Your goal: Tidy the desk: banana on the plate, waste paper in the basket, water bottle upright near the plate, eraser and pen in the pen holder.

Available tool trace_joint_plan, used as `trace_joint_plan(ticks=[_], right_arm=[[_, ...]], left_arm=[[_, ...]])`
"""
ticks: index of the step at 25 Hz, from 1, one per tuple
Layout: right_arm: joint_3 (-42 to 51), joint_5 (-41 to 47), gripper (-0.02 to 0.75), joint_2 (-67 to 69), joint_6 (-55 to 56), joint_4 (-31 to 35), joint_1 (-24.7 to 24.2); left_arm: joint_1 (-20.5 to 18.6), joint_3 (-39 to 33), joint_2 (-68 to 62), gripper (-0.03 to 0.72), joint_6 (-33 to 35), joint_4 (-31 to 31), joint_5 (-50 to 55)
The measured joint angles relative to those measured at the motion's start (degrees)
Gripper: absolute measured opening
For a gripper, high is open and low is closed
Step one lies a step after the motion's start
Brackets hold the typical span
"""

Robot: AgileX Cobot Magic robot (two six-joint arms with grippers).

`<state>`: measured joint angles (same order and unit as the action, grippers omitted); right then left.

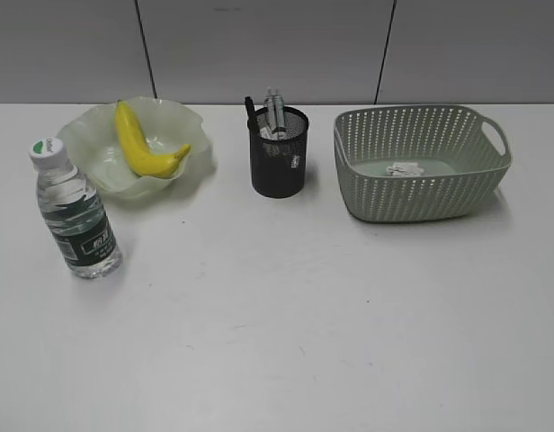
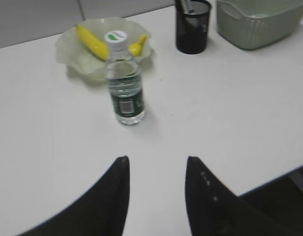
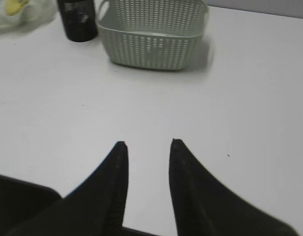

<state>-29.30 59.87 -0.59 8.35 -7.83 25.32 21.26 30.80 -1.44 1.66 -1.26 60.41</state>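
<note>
A tidied table (image 1: pixel 286 333): the banana (image 1: pixel 142 144) lies in the ruffled green plate (image 1: pixel 183 121), pens stand in the black mesh pen holder (image 1: pixel 279 151), and a crumpled scrap of paper (image 1: pixel 406 168) rests inside the perforated basket (image 1: pixel 421 193). The water bottle (image 1: pixel 75 211) stands upright just beside the plate, at its seven o'clock. No eraser can be made out. Both arms hang clear of everything; the left gripper (image 2: pixel 156 164) and right gripper (image 3: pixel 147 145) each show jaws apart and empty. The job looks essentially complete, so the sound move would be a clean retreat, left arm keeping wide of the bottle at its twelve o'clock.
</note>
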Motion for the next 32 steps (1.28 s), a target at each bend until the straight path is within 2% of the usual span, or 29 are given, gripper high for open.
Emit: trace_joint_plan(ticks=[4,6,8,11,32], right_arm=[[0.00,0.00,0.241,0.00,0.00,0.00,-12.92],[0.00,0.00,0.239,0.00,0.00,0.00,-17.65],[0.00,0.00,0.239,0.00,0.00,0.00,-20.93],[0.00,0.00,0.239,0.00,0.00,0.00,-22.25],[0.00,0.00,0.239,0.00,0.00,0.05,-22.36]], left_arm=[[-11.25,0.00,0.00,0.265,0.00,0.00,0.00],[-15.54,0.00,0.00,0.263,0.00,0.00,0.00],[-17.90,0.00,0.00,0.261,0.00,0.00,0.00],[-18.56,0.00,0.46,0.257,0.00,0.00,0.00],[-18.61,0.00,1.81,0.237,0.00,-0.03,0.06]])
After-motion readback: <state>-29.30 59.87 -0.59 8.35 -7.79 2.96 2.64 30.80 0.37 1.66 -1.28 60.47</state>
